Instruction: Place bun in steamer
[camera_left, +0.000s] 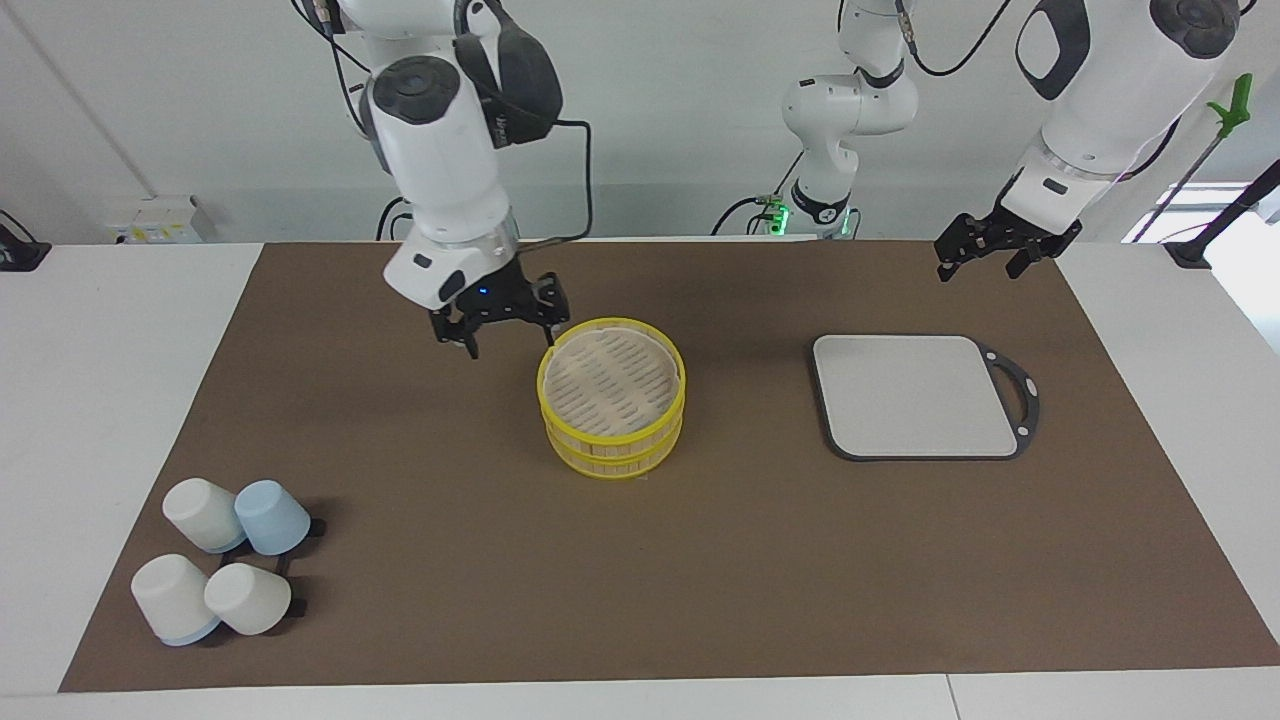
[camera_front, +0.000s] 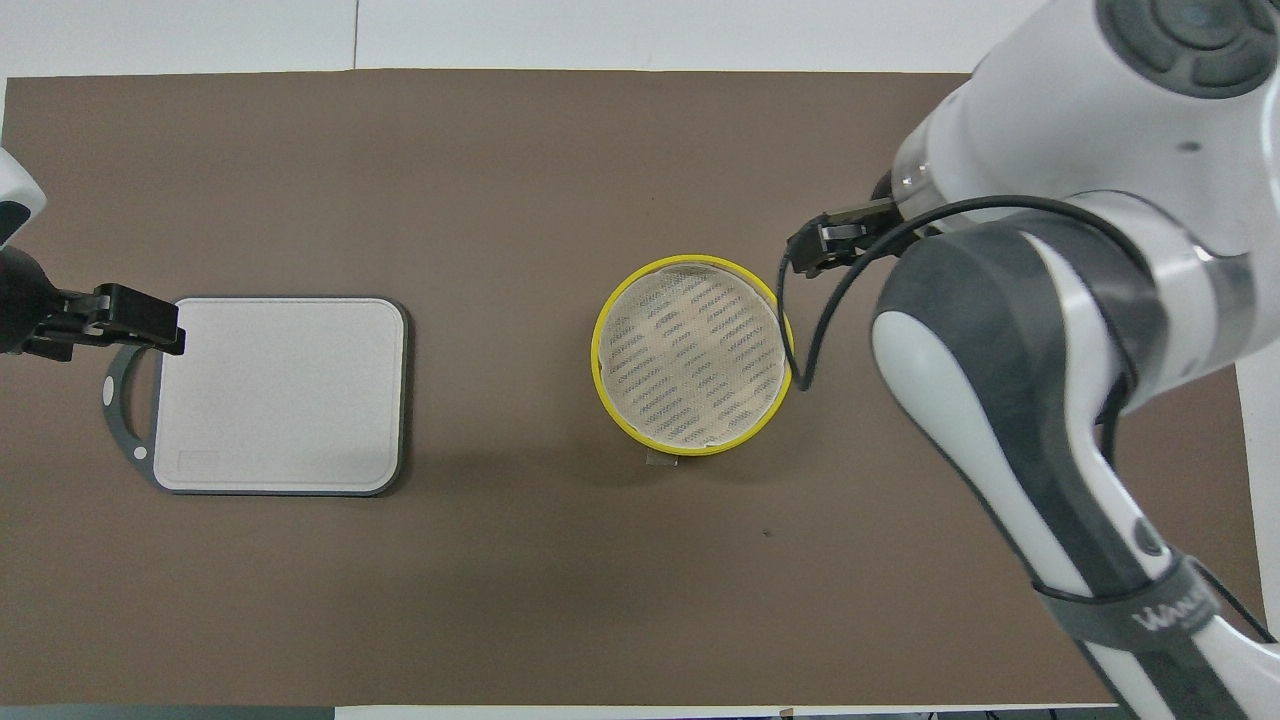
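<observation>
- The round bamboo steamer (camera_left: 612, 446) with bright yellow rims stands near the middle of the brown mat (camera_left: 400, 560). It consists of two stacked tiers.
- The steamer's woven lid is on, hiding the inside in both views. It shows rows of dark slots.
- The location of the cream-white bun cannot be told. Neither view shows it clearly in the steamer, on the mat or in a gripper.
- The right gripper (camera_left: 508, 342) hangs raised over the mat, just beside the steamer's rim toward the right arm's end of the table. Its fingers stand wide apart, with nothing between them.
- The left gripper (camera_left: 980, 265) waits in the air at the left arm's end of the table. In the overhead view it lies over the handle end of the board. Its fingers are spread wide and hold nothing.
- The grey square board (camera_left: 915, 395) with a black rim and a black loop handle lies flat on the mat, well apart from the steamer, toward the left arm's end.
- Four small cups (camera_left: 222, 565), three white and one pale blue, rest tilted on a black rack. The rack sits at the mat corner at the right arm's end, farther from the robots than the steamer.
- The mat covers most of the white table (camera_left: 100, 400).
</observation>
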